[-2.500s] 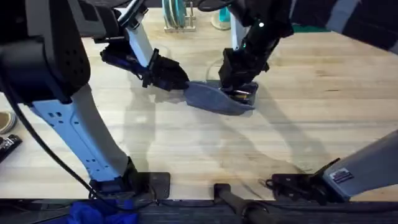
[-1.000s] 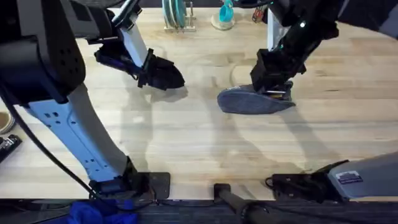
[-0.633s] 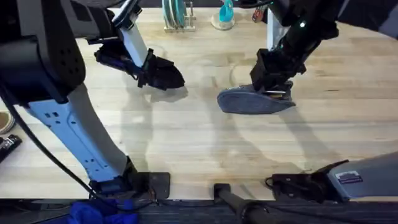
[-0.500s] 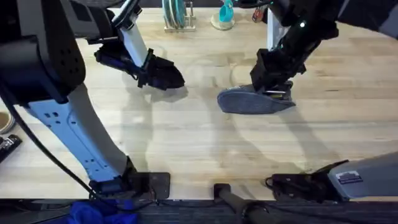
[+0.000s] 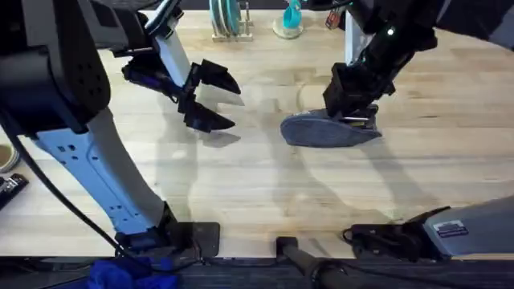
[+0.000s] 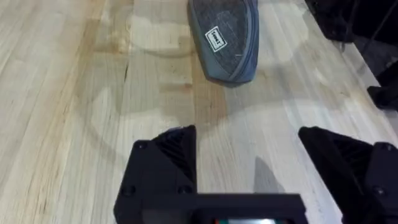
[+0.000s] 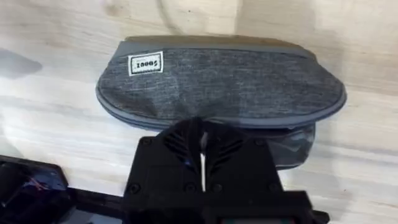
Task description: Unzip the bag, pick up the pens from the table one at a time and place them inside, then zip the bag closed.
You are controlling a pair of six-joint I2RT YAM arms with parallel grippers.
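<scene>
On the desk: the grey-blue bag (image 5: 331, 131) is held up by my right gripper over the light wood desk (image 5: 241, 177), right of the middle and a bit toward the far side.

My left gripper: it (image 5: 215, 101) hangs over the desk, well apart from the bag, to the bag's left. Its two black fingers are spread wide and hold nothing.

My right gripper: it (image 5: 352, 112) is at about the middle of the bag's length, touching it along the top edge. Its fingers are pressed together, with just a thin line between them. I cannot tell what small part of the bag they pinch.

From above: I see both arms and the whole bag held long-ways, left to right.

From my left wrist: I see the bag (image 6: 225, 37) end-on, with a small white tag (image 6: 215, 40) on its side, and bare wood between my open fingers (image 6: 168, 155).

From my right wrist: I see the bag (image 7: 221, 84) up close, its grey cloth, the same white tag (image 7: 146, 63), and a blue edge strip running along its side. My gripper (image 7: 202, 155) sits right at that edge.
</scene>
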